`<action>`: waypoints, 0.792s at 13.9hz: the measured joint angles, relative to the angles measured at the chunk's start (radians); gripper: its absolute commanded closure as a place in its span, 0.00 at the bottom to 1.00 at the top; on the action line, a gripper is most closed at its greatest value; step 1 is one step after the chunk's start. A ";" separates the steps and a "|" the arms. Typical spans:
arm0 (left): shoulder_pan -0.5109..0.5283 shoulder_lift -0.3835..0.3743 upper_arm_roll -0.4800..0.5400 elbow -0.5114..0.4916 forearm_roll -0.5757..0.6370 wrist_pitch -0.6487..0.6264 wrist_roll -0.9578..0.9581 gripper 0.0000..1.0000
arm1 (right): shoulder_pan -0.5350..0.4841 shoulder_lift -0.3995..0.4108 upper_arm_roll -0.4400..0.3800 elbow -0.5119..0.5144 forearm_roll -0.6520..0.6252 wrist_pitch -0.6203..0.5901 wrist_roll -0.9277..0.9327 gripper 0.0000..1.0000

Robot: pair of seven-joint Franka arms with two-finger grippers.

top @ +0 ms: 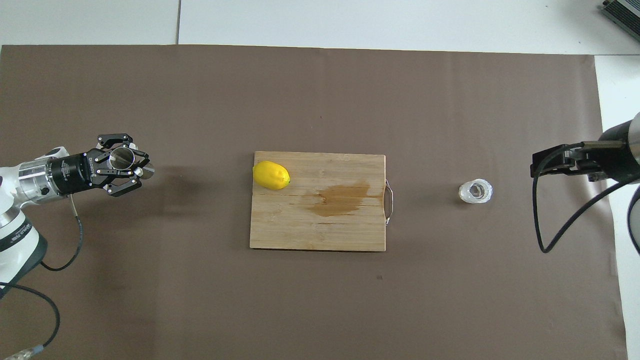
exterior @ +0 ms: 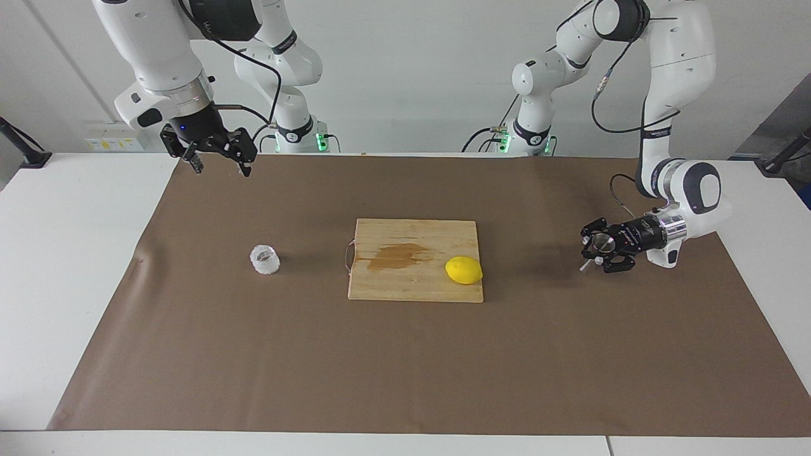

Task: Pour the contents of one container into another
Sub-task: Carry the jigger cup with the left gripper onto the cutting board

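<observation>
1 cup (exterior: 265, 259), 1 jigger (top: 121, 156), 1 lemon (exterior: 464, 270), 1 cutting board (exterior: 393, 278)

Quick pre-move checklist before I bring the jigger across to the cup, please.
1. Left pincer shut on jigger: ok.
2. Jigger lifted off the mat, mouth up: ok.
3. Cup upright, standing alone on the mat toward the right arm's end: ok.
4. Right pincer open, waiting above the mat's edge, not over the cup: ok.
5. Lemon and cutting board lie between jigger and cup: not ok, pass above them.
6. Contents of cup: cannot tell.
</observation>
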 measured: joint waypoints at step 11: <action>-0.495 -0.241 -0.004 -0.186 -0.515 0.440 -0.042 1.00 | 0.000 0.000 0.000 0.000 0.000 0.000 0.000 0.00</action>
